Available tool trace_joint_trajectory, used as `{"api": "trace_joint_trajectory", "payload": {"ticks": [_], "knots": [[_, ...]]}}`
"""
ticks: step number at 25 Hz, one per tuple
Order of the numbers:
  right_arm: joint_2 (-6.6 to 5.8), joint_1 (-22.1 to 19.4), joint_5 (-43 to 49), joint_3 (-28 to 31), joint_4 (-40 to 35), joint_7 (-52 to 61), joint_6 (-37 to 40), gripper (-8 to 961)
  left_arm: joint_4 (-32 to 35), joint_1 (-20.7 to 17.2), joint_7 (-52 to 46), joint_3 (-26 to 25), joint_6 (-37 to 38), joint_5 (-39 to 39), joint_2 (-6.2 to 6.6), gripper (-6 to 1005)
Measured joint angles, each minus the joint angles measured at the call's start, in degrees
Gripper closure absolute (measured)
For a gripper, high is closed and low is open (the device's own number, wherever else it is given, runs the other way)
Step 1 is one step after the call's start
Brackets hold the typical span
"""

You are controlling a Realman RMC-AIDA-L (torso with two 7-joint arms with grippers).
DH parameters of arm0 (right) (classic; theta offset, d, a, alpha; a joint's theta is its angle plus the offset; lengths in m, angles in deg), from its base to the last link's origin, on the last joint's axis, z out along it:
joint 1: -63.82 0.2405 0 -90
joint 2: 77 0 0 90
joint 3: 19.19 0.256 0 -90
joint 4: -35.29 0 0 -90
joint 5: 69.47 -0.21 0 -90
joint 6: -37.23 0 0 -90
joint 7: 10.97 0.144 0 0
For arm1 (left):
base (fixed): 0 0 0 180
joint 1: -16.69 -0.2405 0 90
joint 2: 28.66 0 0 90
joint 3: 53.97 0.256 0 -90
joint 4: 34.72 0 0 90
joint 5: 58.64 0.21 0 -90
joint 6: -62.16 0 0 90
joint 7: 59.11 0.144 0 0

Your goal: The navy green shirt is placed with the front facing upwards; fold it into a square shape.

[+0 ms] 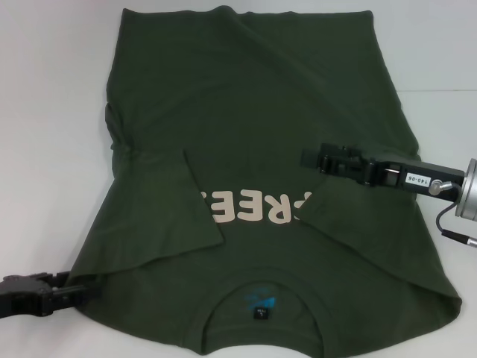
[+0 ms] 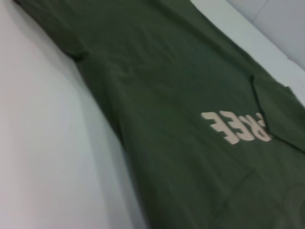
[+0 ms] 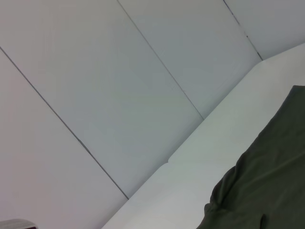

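The navy green shirt [image 1: 246,89] lies flat on the white table [image 1: 45,112], collar and blue neck label [image 1: 261,304] nearest me. Its left sleeve [image 1: 186,201] is folded inward. The right side is folded over diagonally and hides part of the cream lettering [image 1: 253,209]. My right gripper [image 1: 304,158] reaches in from the right and hovers over the folded right flap, just above the lettering. At the shirt's near left shoulder edge sits my left gripper [image 1: 78,292]. The left wrist view shows the shirt [image 2: 167,95] and the lettering [image 2: 236,126]; the right wrist view catches one shirt edge [image 3: 267,181].
White tabletop [image 2: 43,143] surrounds the shirt on the left and far sides. Grey wall panels [image 3: 119,71] rise behind the table's far edge [image 3: 200,162]. The right arm's cable [image 1: 447,224] hangs beside the shirt's right edge.
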Motion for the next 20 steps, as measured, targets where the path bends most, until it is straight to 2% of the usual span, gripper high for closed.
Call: {"api": "trace_joint_trajectory", "payload": {"ticks": [2,7,12,18,20], "knots": [[0.0,0.0,0.0,0.04,-0.05,0.0,0.03,37,-0.15,0.21,-0.58,0.11,-0.77,0.85,0.12,163],[0.0,0.0,-0.45,0.09,-0.16,0.0,0.22,37,0.25,0.4,-1.68,0.79,-1.53,2.02,0.13,335],[0.0,-0.14,-0.61,0.09,-0.22,0.0,0.36,38,0.32,0.69,-2.15,0.94,-1.64,2.07,0.1,589],[-0.07,-0.39,-0.63,0.09,-0.22,0.0,0.38,40,0.28,0.84,-2.3,1.53,-2.0,2.18,0.09,827],[-0.08,-0.42,-0.62,0.09,-0.21,0.0,0.4,40,0.28,0.92,-2.32,1.56,-2.04,2.24,0.09,852]]}}
